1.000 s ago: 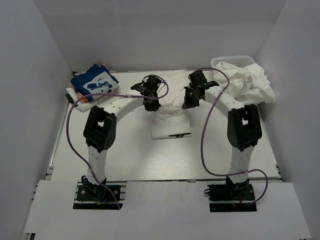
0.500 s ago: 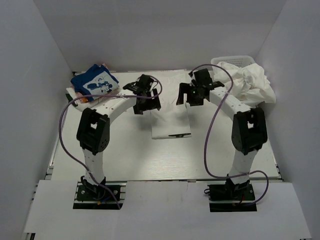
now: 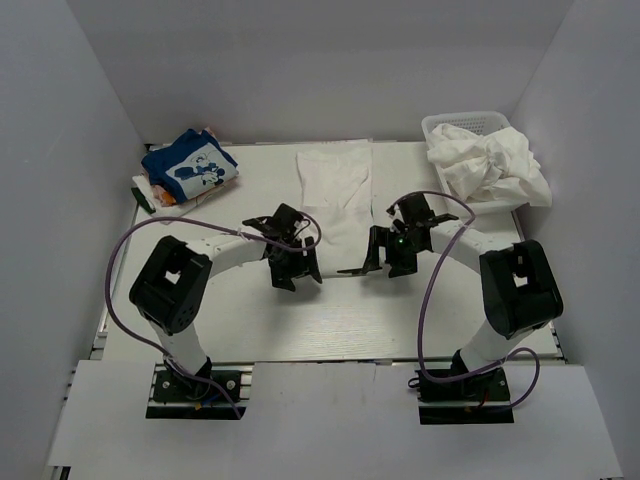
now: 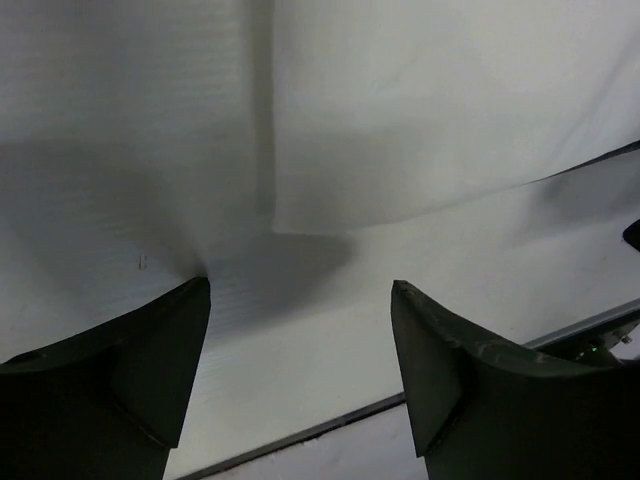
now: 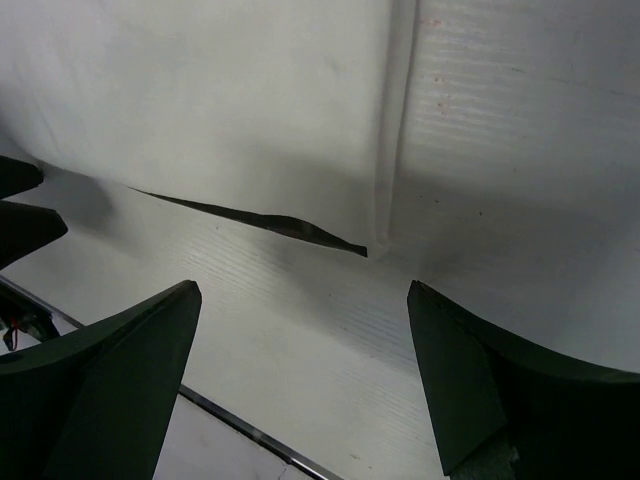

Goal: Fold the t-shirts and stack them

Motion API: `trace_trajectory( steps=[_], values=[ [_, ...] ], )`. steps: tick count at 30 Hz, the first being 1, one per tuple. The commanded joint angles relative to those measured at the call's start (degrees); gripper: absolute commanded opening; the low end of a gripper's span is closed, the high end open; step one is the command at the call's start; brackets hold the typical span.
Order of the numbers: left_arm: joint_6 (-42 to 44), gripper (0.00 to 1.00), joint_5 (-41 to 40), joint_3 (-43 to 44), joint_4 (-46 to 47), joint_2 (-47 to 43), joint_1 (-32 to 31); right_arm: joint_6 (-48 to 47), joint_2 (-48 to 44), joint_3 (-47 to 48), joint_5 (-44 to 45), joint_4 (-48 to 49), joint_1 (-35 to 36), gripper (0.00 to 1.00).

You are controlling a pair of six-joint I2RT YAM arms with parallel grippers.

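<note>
A white t-shirt (image 3: pixel 335 195) lies flat on the table as a long narrow strip, running from the back toward the front. My left gripper (image 3: pixel 297 272) hovers open at its near left corner, and my right gripper (image 3: pixel 385 258) hovers open at its near right corner. In the left wrist view the open left gripper (image 4: pixel 300 288) holds nothing, with the shirt (image 4: pixel 430 110) just ahead. The right wrist view shows the open right gripper (image 5: pixel 303 290) empty, just short of the shirt's (image 5: pixel 220 110) dark-edged hem. A folded blue t-shirt (image 3: pixel 190 165) with a white graphic sits at the back left.
A white mesh basket (image 3: pixel 470 122) stands at the back right with crumpled white t-shirts (image 3: pixel 490 165) spilling over its rim. The blue shirt rests on a small pile (image 3: pixel 150 190) of other items. White walls enclose the table on three sides.
Both grippers opened and let go of the white shirt. Both arms then drew back toward the near end of the shirt, which now lies flat.
</note>
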Motion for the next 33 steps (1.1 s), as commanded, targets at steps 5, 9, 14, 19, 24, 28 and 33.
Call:
trace_trajectory(
  steps=[5, 9, 14, 19, 24, 28, 33],
  values=[
    [-1.62, 0.67, -1.94, -1.71, 6.89, -0.35, -0.83, 3.48, 0.35, -2.68, -4.02, 4.26, -0.36, 0.84],
    [-1.62, 0.50, -4.13, -1.10, 8.03, 2.20, -0.83, 4.54, 1.50, -4.62, -3.67, 6.36, -0.53, 0.74],
    [-0.57, 0.16, -4.14, 0.93, 7.51, 5.37, -0.83, 4.71, 3.17, -3.04, -0.51, 6.36, -0.45, 0.38],
    [-1.10, 0.00, -6.95, 3.73, 6.89, 7.92, -0.83, 4.19, 4.57, -1.55, 4.59, 7.42, -0.71, 0.26],
    [-0.57, 0.00, -7.47, 5.23, 6.89, 9.07, -0.83, 2.78, 5.46, 1.54, 7.58, 2.85, -0.89, 0.40],
    [-0.57, 0.00, -8.01, 3.04, 7.50, 6.44, -0.83, 1.99, 2.03, 0.04, 10.65, 0.40, -1.50, 0.48],
    [-0.57, 0.00, -8.01, 1.28, 8.04, 5.20, -0.83, 1.02, -0.34, -0.93, 12.24, -0.67, -2.47, 0.50]
  ],
)
